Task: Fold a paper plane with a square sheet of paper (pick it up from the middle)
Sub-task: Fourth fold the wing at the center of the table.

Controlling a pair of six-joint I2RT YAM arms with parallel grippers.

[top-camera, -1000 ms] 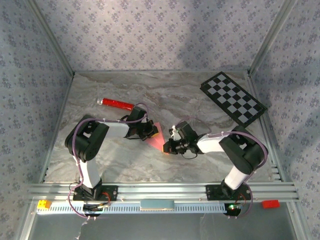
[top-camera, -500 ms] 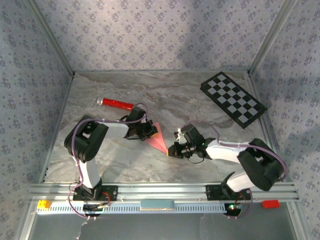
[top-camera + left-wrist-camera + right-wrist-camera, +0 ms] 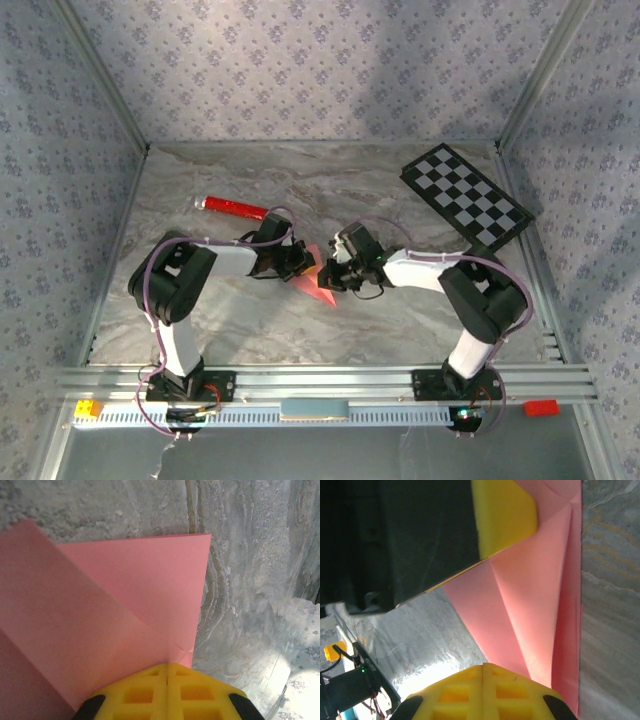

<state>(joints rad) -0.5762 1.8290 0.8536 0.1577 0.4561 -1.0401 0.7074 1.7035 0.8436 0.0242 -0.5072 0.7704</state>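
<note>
pink sheet of paper point(image 3: 322, 290), one only, lies folded near the middle of the grey marble table point(image 3: 250, 320), between the two grippers, with a sharp tip pointing towards the near edge. in the left wrist view it lies flat in overlapping layers, one diagonal fold running across it and one square corner resting on the stone. in the right wrist view several creases run together to a point at one end. left gripper point(image 3: 303, 263) sits at the paper's far left side, its yellow fingers point(image 3: 150, 695) clenched together with the seam between them closed, their tips right at a creased corner of the sheet. right gripper point(image 3: 333, 277) comes in from the other side, its yellow fingers point(image 3: 455, 700) likewise clenched, tips on the pink surface. whether either pincer has a layer nipped or merely presses on it cannot be told. the two grippers are just beside each other, and one yellow finger of the left shows in the right wrist view lying over the paper. farther out, one red cylinder point(image 3: 232, 207) lies on the table behind the left arm, well apart from the sheet, and one black-and-white checkerboard point(image 3: 466, 197) lies at the far right corner. on the near rail sit one yellow block point(image 3: 88, 408) at the left and one red block point(image 3: 541, 407) at the right.
</note>
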